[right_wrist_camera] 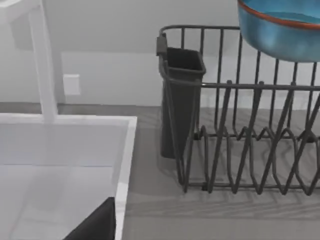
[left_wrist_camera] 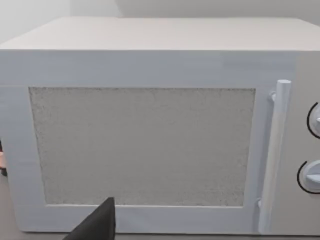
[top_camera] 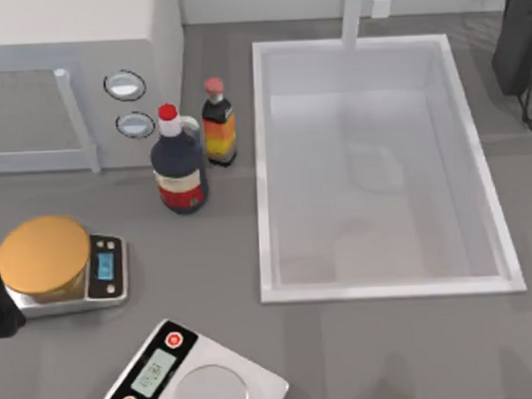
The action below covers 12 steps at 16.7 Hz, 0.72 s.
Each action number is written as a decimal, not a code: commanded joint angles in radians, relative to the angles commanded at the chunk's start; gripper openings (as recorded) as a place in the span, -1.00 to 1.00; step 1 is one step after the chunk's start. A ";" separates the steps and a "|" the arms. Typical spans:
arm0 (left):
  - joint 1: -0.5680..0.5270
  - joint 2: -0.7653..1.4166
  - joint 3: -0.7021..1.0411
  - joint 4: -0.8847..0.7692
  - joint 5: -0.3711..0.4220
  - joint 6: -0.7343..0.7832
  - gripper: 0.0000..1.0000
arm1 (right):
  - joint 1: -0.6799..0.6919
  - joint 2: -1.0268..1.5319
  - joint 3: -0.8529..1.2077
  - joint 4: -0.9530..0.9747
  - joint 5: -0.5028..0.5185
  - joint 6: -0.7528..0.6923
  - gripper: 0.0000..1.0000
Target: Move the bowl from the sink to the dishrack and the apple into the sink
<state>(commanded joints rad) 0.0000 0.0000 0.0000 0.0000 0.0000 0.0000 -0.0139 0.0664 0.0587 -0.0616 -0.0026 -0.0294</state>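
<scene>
Of your right claw [right_wrist_camera: 95,222] you see just a dark wedge at the edge of its wrist view, so you cannot tell whether it is spread or pressed together. Just beside it is the pale rim of the sink [right_wrist_camera: 127,165], with the white tap post [right_wrist_camera: 44,65] rising farther off at the basin's back. Ahead of the claw, past the sink's rim, stands the dishrack [right_wrist_camera: 250,135] on the grey counter, a black holder [right_wrist_camera: 179,100] hanging on the rack's end nearest the sink. The bowl [right_wrist_camera: 280,30] is ahead of the claw and higher up, above the rack's top rail; what carries it is out of sight.

Your left claw [left_wrist_camera: 95,222] is likewise a dark wedge, state impossible to tell. It faces the microwave [left_wrist_camera: 150,145] straight on, close to the door, with the handle [left_wrist_camera: 277,150] and two knobs [left_wrist_camera: 312,175] off to one side.

From above, two bottles [top_camera: 180,159] stand between the microwave and the sink, and a scale [top_camera: 106,268] carrying an orange disc [top_camera: 43,253] sits near the table's left edge.
</scene>
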 joint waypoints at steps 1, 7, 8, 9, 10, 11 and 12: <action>0.000 0.000 0.000 0.000 0.000 0.000 1.00 | -0.011 0.042 0.035 -0.038 0.000 -0.017 1.00; 0.000 0.000 0.000 0.000 0.000 0.000 1.00 | -0.126 0.495 0.350 -0.375 0.009 -0.141 1.00; 0.000 0.000 0.000 0.000 0.000 0.000 1.00 | -0.150 0.591 0.411 -0.438 0.011 -0.161 1.00; 0.000 0.000 0.000 0.000 0.000 0.000 1.00 | -0.173 0.688 0.471 -0.501 0.011 -0.181 1.00; 0.000 0.000 0.000 0.000 0.000 0.000 1.00 | -0.196 0.784 0.532 -0.564 0.011 -0.201 1.00; 0.000 0.000 0.000 0.000 0.000 0.000 1.00 | -0.217 0.878 0.591 -0.625 0.009 -0.220 1.00; 0.000 0.000 0.000 0.000 0.000 0.000 1.00 | -0.238 0.968 0.648 -0.684 0.007 -0.238 1.00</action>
<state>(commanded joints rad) 0.0000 0.0000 0.0000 0.0000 0.0000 0.0000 -0.2518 1.0346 0.7064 -0.7459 0.0047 -0.2676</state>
